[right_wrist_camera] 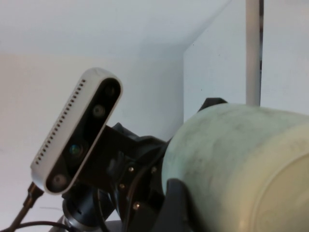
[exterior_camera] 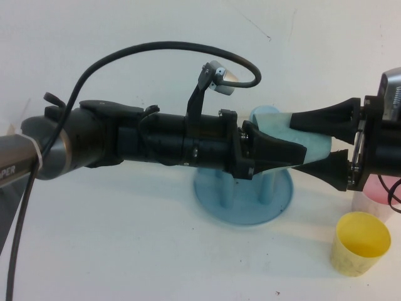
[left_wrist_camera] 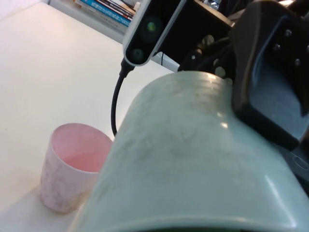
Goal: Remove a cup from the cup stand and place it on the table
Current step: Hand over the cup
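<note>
The pale mint-green cup [exterior_camera: 316,145] lies on its side in the air above the blue cup stand [exterior_camera: 245,199], between both grippers. My left gripper [exterior_camera: 293,153] reaches in from the left and is shut on the cup's rim end. My right gripper [exterior_camera: 293,144] comes from the right, and its two fingers straddle the cup above and below, touching it. The cup fills the left wrist view [left_wrist_camera: 193,159], and the right wrist view shows its base [right_wrist_camera: 241,159]. The white table [exterior_camera: 125,251] lies below.
The blue cup [exterior_camera: 264,114] stand is behind the left gripper. A yellow cup [exterior_camera: 359,242] and a pink cup [exterior_camera: 376,188] stand upright on the table at the right. The pink cup also shows in the left wrist view [left_wrist_camera: 72,164].
</note>
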